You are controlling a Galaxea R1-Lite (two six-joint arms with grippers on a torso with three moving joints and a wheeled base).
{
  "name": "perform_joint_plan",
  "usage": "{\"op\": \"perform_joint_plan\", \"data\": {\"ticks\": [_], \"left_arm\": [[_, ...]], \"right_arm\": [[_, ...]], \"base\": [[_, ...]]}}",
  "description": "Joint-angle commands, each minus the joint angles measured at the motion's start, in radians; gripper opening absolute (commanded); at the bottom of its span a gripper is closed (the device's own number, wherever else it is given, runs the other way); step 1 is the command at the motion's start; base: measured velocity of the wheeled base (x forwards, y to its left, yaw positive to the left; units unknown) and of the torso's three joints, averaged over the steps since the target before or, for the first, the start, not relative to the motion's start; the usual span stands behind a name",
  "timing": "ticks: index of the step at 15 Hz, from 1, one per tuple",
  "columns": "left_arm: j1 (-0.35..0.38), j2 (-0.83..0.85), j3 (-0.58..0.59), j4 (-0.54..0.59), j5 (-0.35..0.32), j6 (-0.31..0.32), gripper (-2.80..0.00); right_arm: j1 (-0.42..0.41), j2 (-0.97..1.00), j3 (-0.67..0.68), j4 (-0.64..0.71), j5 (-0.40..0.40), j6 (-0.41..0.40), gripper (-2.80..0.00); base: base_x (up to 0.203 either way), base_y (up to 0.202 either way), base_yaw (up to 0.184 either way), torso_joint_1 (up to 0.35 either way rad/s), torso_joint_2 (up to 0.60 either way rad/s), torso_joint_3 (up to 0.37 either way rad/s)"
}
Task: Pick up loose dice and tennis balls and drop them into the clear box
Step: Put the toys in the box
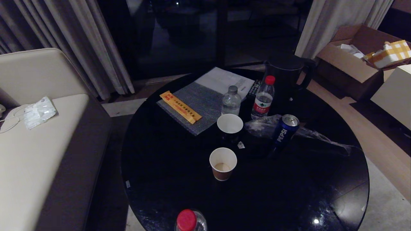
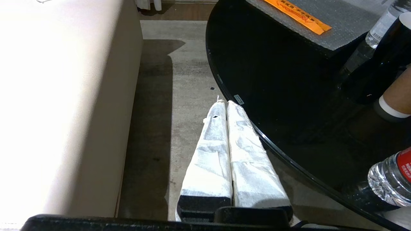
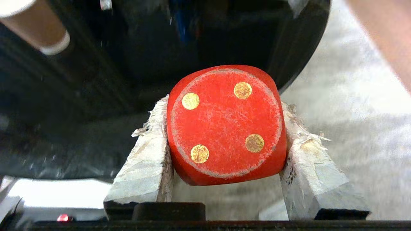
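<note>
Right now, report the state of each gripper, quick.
Left gripper: shut, empty, hanging beside the round black table.
Right gripper: shut on the red rounded die with gold pips.

The head view is dim, with one glare spot on the glossy round black table (image 1: 316,221). The cream upholstered sofa (image 2: 48,96) is overexposed beside the left claw; surroundings beyond the right claw are motion-blurred.
</note>
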Motion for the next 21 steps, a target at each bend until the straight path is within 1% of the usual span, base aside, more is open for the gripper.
{"op": "perform_joint_plan", "data": {"ticks": [1,21], "left_arm": [[0.0,0.001,0.002,0.0,0.0,0.0,-2.8],[0.0,0.002,0.002,0.001,-0.001,-0.006,-2.8]], "right_arm": [[0.001,-0.033,0.014,0.003,-0.003,0.002,-2.8],[0.001,-0.033,0.016,0.001,-0.001,0.002,-2.8]], "base": [[0.0,0.0,0.0,0.0,0.0,0.0],[0.0,0.0,0.0,0.0,0.0,0.0]]}}
